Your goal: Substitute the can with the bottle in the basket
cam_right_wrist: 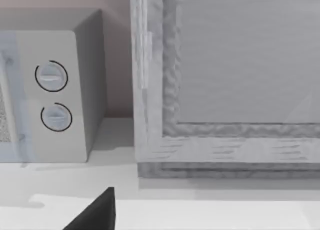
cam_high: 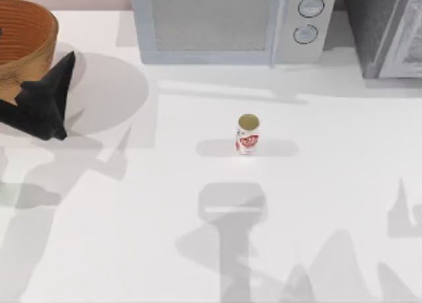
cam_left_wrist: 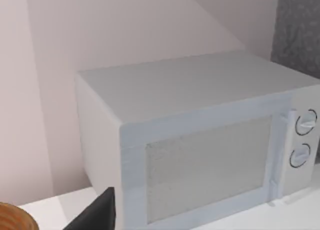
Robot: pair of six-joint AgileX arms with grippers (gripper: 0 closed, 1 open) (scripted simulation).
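The can [cam_high: 247, 134], white with red markings and a tan top, stands upright near the middle of the table. The orange-brown wicker basket [cam_high: 26, 35] sits at the far left corner, and a bit of its rim [cam_left_wrist: 15, 219] also shows in the left wrist view. My left gripper [cam_high: 46, 105] hangs just in front of and beside the basket, far left of the can. A black part of my right gripper [cam_right_wrist: 97, 212] shows in the right wrist view, facing the back of the table. The bottle is out of view.
A white microwave [cam_high: 231, 22] stands along the back edge, with a grey textured cabinet [cam_high: 389, 29] to its right. White table [cam_high: 132, 217] surrounds the can on all sides, crossed by arm shadows.
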